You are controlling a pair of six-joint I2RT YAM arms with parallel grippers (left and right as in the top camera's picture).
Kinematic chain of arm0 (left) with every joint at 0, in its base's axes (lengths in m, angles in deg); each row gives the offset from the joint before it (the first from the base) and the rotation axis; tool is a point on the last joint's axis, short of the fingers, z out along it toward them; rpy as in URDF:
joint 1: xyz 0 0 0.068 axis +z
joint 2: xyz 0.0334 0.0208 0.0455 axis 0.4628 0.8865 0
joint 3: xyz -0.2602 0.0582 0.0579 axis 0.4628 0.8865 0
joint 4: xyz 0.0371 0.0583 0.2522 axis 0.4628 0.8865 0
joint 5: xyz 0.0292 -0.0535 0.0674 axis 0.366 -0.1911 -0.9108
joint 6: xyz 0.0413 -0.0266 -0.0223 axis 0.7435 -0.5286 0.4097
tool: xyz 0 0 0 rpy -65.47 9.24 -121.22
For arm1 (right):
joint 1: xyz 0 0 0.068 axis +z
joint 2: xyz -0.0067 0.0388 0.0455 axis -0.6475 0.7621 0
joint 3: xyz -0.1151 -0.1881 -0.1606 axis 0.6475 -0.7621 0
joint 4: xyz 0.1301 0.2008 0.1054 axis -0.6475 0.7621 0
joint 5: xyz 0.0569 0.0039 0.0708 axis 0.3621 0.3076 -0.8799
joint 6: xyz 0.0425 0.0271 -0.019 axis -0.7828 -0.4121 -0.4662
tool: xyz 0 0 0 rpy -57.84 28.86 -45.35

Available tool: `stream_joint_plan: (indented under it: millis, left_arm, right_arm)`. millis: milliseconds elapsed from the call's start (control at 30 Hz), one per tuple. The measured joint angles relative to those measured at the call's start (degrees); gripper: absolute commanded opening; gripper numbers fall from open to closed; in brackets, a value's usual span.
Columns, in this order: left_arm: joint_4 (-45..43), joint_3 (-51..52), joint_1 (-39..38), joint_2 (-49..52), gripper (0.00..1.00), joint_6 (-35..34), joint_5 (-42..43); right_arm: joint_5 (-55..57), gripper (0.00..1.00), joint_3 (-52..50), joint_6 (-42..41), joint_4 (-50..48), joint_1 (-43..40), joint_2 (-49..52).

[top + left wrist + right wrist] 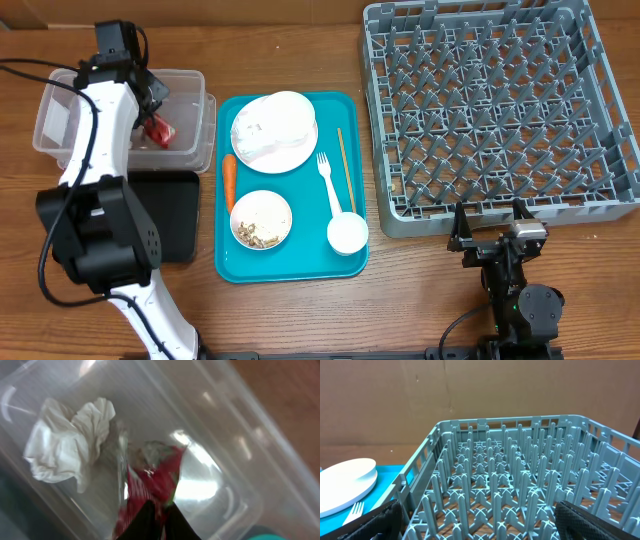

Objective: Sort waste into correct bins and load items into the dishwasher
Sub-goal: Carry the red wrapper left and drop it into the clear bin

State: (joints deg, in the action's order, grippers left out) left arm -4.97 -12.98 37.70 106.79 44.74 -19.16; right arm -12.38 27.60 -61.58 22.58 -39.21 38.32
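My left gripper (150,100) hangs inside the clear tub (190,85), shut on the red snack wrapper (155,472), which dangles from its black fingertips (145,520). A crumpled white napkin (65,442) lies in the same tub. On the teal tray (225,270) are the white plate (275,130), a carrot (229,180), a bowl with rice scraps (261,219), a fork (326,180), chopsticks (343,155) and a small cup (347,233). My right gripper (490,225) stands open at the near edge of the grey dish rack (500,110), nothing between its fingers (600,520).
A shallow black tray (175,215) lies in front of the clear tub, partly under my left arm. The dish rack (520,485) holds only its upright pegs. In the right wrist view the plate (345,482) shows at the far left.
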Motion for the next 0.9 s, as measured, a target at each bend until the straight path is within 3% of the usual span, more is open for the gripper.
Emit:
stream_joint_plan:
  millis: [233,367,467,600,633,800,900]
  left_arm:
    - [-0.2,0.1,0.2,3.6,0.04,0.0,0.0]
    - [-1.0,0.1,0.4,3.6,0.21,0.7,0.0]
    - [-1.0,0.1,0.4,3.6,0.42,2.5,0.0]
    - [-0.7,0.1,0.4,3.5,0.62,4.6,0.0]
    - [-0.4,0.1,0.4,3.3,0.76,5.5,0.0]
    - [1.5,0.1,0.4,-0.2,0.75,7.1,0.0]
    - [2.7,0.1,0.4,-5.4,0.8,7.4,0.1]
  right_arm:
    - [0.0,1.0,0.0,0.0,0.0,0.0,0.0]
    - [0.0,1.0,0.0,0.0,0.0,0.0,0.0]
    - [0.0,1.0,0.0,0.0,0.0,0.0,0.0]
    - [0.0,1.0,0.0,0.0,0.0,0.0,0.0]
    - [0.0,1.0,0.0,0.0,0.0,0.0,0.0]
    - [0.0,1.0,0.0,0.0,0.0,0.0,0.0]
    - [0.0,1.0,0.0,0.0,0.0,0.0,0.0]
